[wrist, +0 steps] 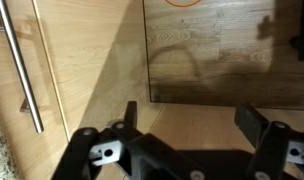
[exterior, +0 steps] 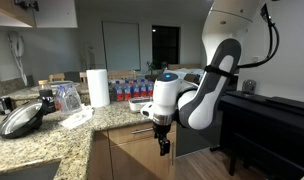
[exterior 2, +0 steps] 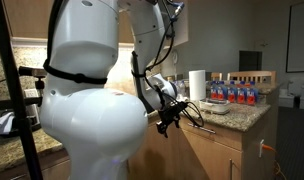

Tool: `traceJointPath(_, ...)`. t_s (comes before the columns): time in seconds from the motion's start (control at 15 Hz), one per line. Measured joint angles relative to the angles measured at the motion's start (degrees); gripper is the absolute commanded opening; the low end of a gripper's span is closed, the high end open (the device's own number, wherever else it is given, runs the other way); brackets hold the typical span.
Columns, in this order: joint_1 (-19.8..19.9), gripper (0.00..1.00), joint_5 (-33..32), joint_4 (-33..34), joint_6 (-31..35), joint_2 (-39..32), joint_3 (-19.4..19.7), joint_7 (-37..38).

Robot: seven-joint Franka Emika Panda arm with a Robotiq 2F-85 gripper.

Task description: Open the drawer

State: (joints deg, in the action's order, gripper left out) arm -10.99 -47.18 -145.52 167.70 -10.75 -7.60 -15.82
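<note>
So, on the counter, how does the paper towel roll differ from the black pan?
The paper towel roll is white; the black pan is dark and glossy. The roll stands upright and tall, while the pan lies low and wide. In an exterior view the roll sits farther back, beside the bottles, and the pan is nearer the camera. Both rest on the granite counter.

The drawer [wrist: 32, 60] front is light wood with a smooth, matt grain, and its bar handle [wrist: 22, 80] looks like brushed silver metal. The counter [exterior: 52, 140] is speckled, polished stone. The fingers [wrist: 129, 115] are matt black.
</note>
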Motion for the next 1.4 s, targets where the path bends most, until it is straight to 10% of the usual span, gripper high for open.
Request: traceJointPath(1.4, 1.1, 1.0, -6.1, 9.8, -4.1, -10.4, 1.6, -10.1)
